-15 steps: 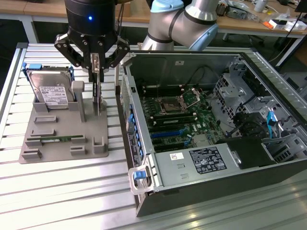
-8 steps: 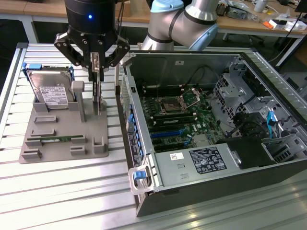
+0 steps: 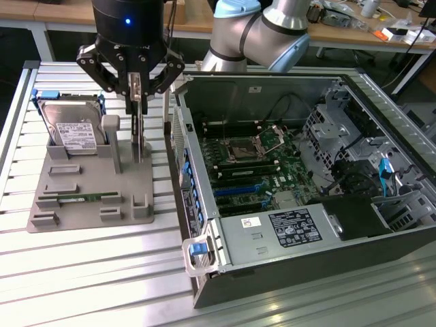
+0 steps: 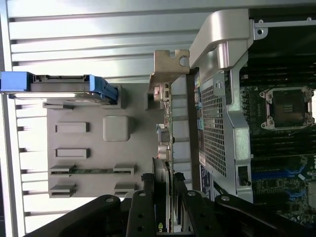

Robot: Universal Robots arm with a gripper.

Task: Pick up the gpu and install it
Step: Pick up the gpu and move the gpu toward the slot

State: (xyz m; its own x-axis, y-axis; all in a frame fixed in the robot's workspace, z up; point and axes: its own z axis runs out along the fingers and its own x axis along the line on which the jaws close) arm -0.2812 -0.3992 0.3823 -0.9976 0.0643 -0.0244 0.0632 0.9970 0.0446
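In the exterior view, the grey holder [image 3: 85, 178] at centre left carries the hard drive [image 3: 71, 129] upright at its upper-left corner and the memory stick [image 3: 78, 198] lying in a lower slot. The open computer case [image 3: 286, 235] sits at the right. The gripper [image 3: 138, 101] hangs straight down from the top of the frame, clamped on the gpu [image 3: 140, 139], which stands on edge at the holder. In the wrist view, we see the fingers [image 4: 147, 202] pinching the gpu [image 4: 165, 136] between the holder [image 4: 98, 163] and the case [image 4: 217, 44].

Robotics lab: robot arm [image 3: 262, 34] over slatted aluminium worktable [image 3: 82, 272], opened computer case [image 3: 259, 88], cluttered wooden benches [image 3: 330, 35] behind.
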